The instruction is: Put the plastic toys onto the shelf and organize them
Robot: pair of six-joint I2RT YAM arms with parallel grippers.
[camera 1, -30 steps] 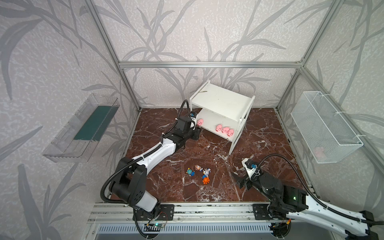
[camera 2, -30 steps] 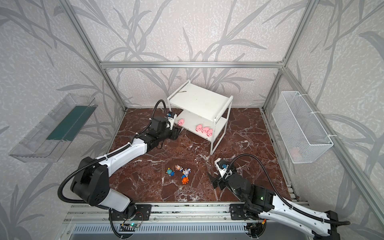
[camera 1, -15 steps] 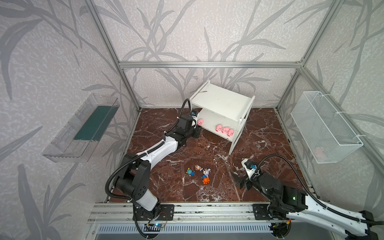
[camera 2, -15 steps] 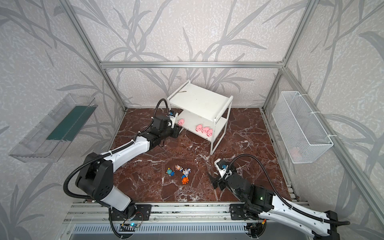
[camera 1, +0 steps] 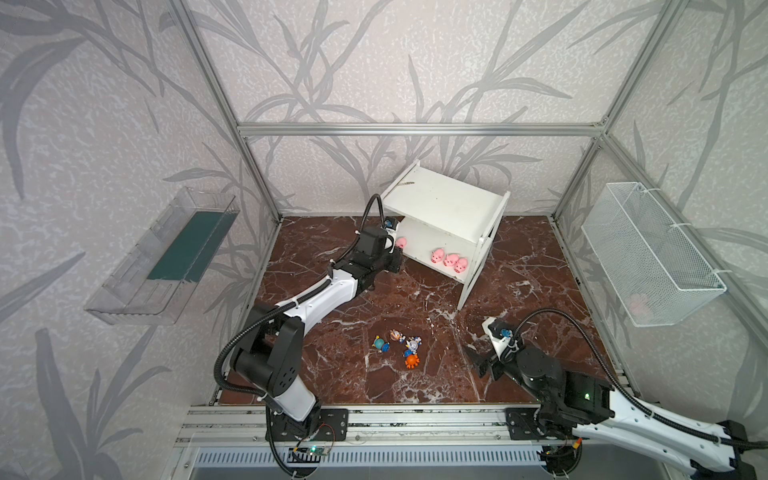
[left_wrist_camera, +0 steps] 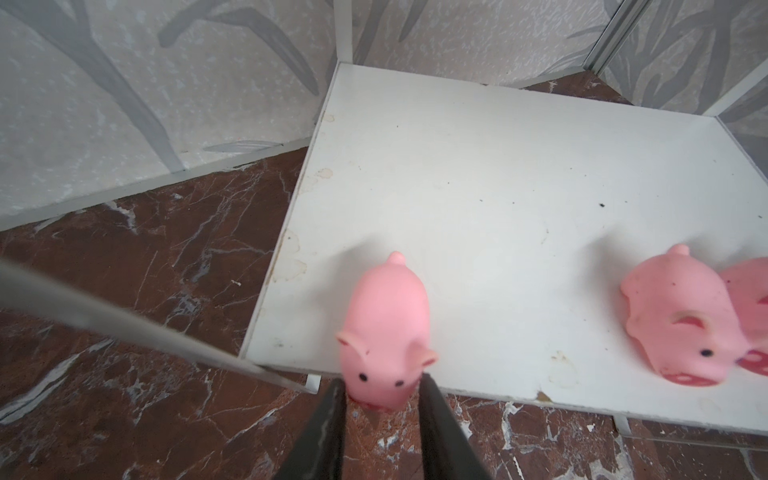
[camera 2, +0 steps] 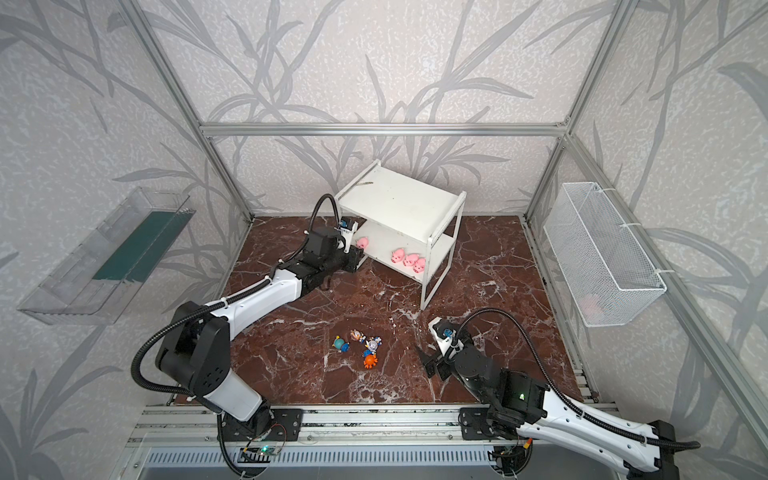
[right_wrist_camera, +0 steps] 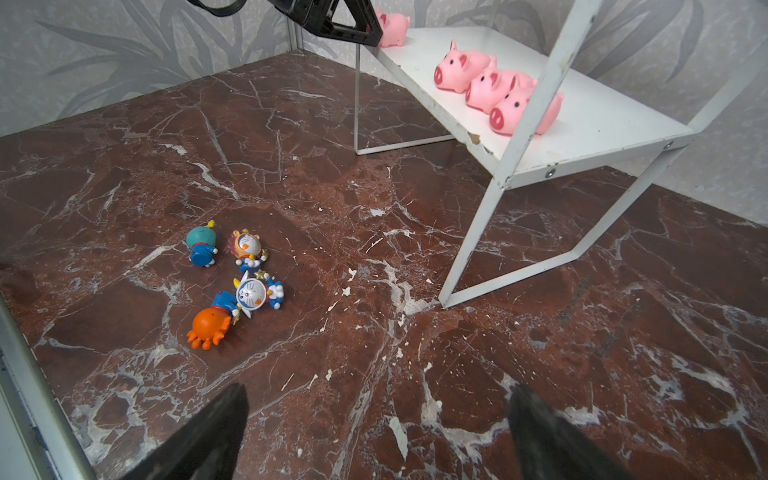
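Pig (left_wrist_camera: pixel 384 328) at front left corner of shelf (camera 1: pixel 449 199), on lower board, snout hanging past the edge. Left jaws narrow, one against each cheek: pinching pig by the face, as far as wrist view shows. Three more pigs (camera 1: pixel 449 260) bunched in a row near right end of same board, well apart from the first. Top board bare.

Right jaws spread wide, empty, low over bench (camera 1: pixel 519 257) at front right. Four figurines (right_wrist_camera: pixel 251 293) lying clustered on bench mid-front, none on shelf.

Risks, as judged from here:
- Hold far forward on a rounded, soft-looking face. Likely to squirt out or pivot on any lift; from that edge, a fall to bench.
- Any pull back toward the arm: pig off the board, placement undone.
- Slide along board toward the row: drag, then tipping onto a side. Overshoot: nearest of the three shoved, all three close to front edge.
- Little headroom under top board. Too much lift: knock on its underside, light shelf shifted, pigs rolling.
- Thin frame leg just beside left jaws. Snag there: same shift.
- Orange and white-gold figurines touching. Careless grab with right jaws: neighbour dragged or flicked away.
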